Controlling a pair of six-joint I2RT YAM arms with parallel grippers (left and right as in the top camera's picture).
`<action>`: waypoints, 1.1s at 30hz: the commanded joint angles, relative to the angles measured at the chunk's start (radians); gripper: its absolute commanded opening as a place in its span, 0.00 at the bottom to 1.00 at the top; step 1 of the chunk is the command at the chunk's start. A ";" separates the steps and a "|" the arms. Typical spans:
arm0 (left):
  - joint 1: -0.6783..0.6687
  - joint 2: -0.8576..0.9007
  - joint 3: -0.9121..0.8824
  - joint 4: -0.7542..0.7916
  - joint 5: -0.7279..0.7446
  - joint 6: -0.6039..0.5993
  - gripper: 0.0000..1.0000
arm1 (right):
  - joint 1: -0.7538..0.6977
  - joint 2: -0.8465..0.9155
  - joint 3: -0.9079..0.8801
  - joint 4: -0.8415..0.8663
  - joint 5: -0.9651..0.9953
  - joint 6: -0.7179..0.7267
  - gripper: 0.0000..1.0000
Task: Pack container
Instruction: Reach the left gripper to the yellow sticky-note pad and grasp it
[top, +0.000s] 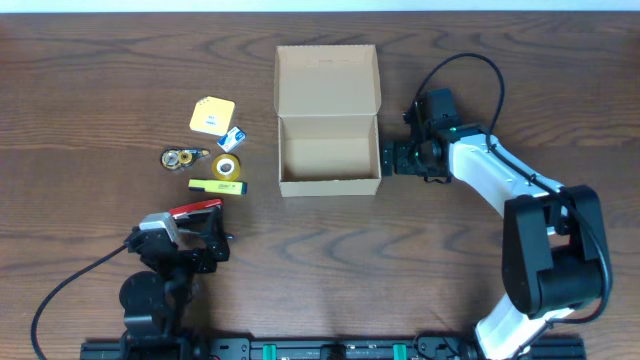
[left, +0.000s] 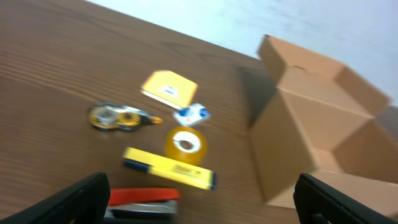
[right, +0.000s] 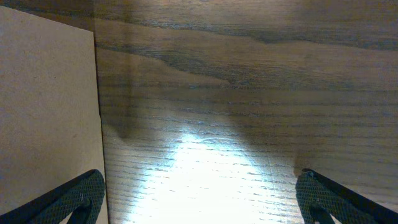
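Left pincer (top: 218, 243) and right pincer (top: 392, 158) both gape wide, empty. Your container (top: 330, 186), upper centre, holds nothing; stapler (top: 195, 209), highlighter (top: 218, 186), tape roll (top: 227, 166) wait outside, left.

Legible text, brands, numbers: none can be read in any view.

Items bearing print too small or blurred to make out:
- Yellow square paper pad (top: 212, 114): pale label with bluish marks near one edge.
- Small white-and-blue wrapped item (top: 233, 138): blue pattern, no letters can be made out.
- Yellow bar-shaped highlighter pen (top: 218, 186): dark marks along its barrel.
- Clear-and-yellow correction tape dispenser (top: 181, 157): print cannot be told.

Plain tan-brown cardboard box (top: 328, 75): the faces in view are blank.
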 joint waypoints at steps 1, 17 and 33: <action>0.006 -0.006 -0.022 -0.006 0.212 -0.185 0.95 | -0.007 0.001 -0.003 -0.002 -0.007 -0.016 0.99; 0.006 -0.002 -0.022 0.116 0.174 -0.314 0.95 | -0.007 0.001 -0.003 -0.002 -0.008 -0.016 0.99; 0.006 0.638 0.363 0.105 -0.232 -0.236 0.96 | -0.007 0.001 -0.003 -0.002 -0.008 -0.016 0.99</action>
